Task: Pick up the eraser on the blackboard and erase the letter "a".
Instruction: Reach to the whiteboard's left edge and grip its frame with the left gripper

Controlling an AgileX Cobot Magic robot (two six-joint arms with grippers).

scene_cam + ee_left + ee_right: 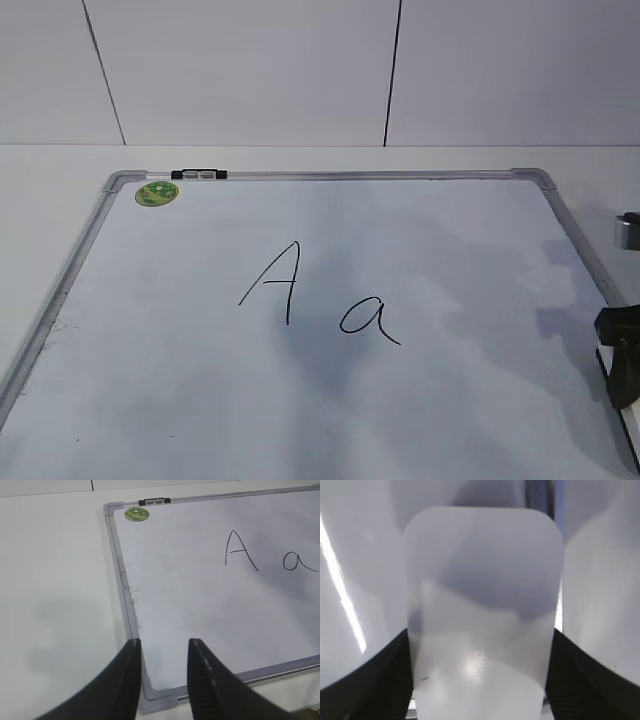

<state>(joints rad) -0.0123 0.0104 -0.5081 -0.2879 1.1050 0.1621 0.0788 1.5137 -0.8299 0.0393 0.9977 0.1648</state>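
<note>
Close up in the right wrist view, the right pincer (479, 680) has its two dark fingers (380, 680) pressed against either side of the white eraser (482, 605), which fills the space between them and reaches out ahead. The left pincer (162, 647) hangs empty with its jaws apart over the near left corner of the blackboard (131, 615) on the pale bench (55, 580). Farther out and to its right sit the capital A (240, 550) and the letter "a" (295, 561), with a green sticker (136, 514) at the far corner
</note>
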